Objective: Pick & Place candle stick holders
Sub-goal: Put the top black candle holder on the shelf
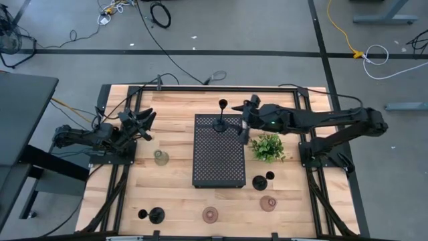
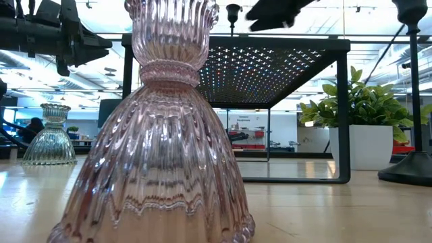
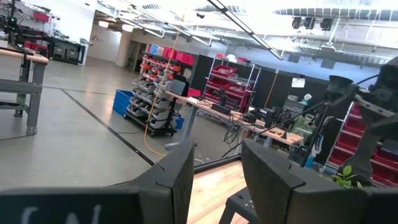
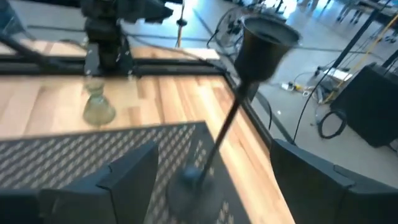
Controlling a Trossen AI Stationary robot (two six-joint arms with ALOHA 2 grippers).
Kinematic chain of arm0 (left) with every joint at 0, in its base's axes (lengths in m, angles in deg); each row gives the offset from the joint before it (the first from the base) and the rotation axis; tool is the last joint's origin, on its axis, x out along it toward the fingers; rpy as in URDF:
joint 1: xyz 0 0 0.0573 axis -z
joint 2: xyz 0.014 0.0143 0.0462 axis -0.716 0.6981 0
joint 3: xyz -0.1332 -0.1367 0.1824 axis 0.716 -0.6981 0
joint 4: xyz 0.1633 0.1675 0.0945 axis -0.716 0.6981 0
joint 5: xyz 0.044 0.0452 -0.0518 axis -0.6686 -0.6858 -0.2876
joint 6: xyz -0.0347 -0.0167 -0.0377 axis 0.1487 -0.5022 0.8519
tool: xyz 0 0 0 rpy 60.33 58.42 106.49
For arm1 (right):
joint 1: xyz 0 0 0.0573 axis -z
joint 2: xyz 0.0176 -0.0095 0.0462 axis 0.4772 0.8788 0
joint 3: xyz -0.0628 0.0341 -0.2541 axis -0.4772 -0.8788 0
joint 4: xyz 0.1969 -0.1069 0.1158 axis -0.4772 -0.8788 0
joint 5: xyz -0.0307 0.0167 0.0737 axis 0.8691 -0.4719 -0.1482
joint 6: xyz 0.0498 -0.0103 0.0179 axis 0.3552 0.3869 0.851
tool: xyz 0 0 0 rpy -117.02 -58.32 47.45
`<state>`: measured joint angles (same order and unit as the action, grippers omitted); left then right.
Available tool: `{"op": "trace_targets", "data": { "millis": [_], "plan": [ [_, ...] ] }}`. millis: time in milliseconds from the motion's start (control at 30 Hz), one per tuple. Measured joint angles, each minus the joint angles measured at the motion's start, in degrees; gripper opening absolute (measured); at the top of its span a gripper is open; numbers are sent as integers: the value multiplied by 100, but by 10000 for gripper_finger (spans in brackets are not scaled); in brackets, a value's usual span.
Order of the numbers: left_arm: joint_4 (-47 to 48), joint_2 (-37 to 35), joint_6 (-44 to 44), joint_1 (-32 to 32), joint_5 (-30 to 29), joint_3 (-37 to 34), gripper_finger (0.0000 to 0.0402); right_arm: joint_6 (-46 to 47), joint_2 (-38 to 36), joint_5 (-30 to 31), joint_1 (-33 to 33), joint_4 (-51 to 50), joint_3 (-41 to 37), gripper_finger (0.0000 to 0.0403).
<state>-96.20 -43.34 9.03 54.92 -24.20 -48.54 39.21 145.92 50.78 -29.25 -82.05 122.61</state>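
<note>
A black candle stick holder (image 1: 221, 122) stands by its round base on the far end of the black perforated tray (image 1: 217, 167). It also shows in the right wrist view (image 4: 239, 93). My right gripper (image 1: 242, 127) is open just to the holder's right and touches nothing. My left gripper (image 1: 148, 124) is open and empty at the far left, above the table. A greenish glass holder (image 1: 160, 157) stands left of the tray. A black holder (image 1: 261, 182) and a pinkish glass one (image 1: 268, 203) stand to the tray's near right. Another black holder (image 1: 156, 215) and a pinkish-brown glass one (image 1: 210, 215) stand at the near edge.
A green leafy plant (image 1: 267, 146) in a white pot stands right of the tray, close under my right arm. The tray stands raised on legs (image 2: 343, 115). Cables run along the table's far edge (image 1: 160, 84).
</note>
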Motion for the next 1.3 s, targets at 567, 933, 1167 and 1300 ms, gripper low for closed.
{"op": "trace_targets", "data": {
  "millis": [567,933,1167,1300],
  "plan": [
    [-1,0,-1,0,0,0,138,1462,-1799,-2557,-704,-2811,2,306],
    [-1,0,41,-2,0,0,138,2857,-2142,-2316,-1814,-3471,-387,306],
    [-1,0,41,0,-1,0,138,3968,-2457,-1751,-2717,-3058,-1171,306],
    [-1,0,43,-2,-2,0,138,4322,-2564,-1372,-3244,-2752,-1540,306]
  ]
}}
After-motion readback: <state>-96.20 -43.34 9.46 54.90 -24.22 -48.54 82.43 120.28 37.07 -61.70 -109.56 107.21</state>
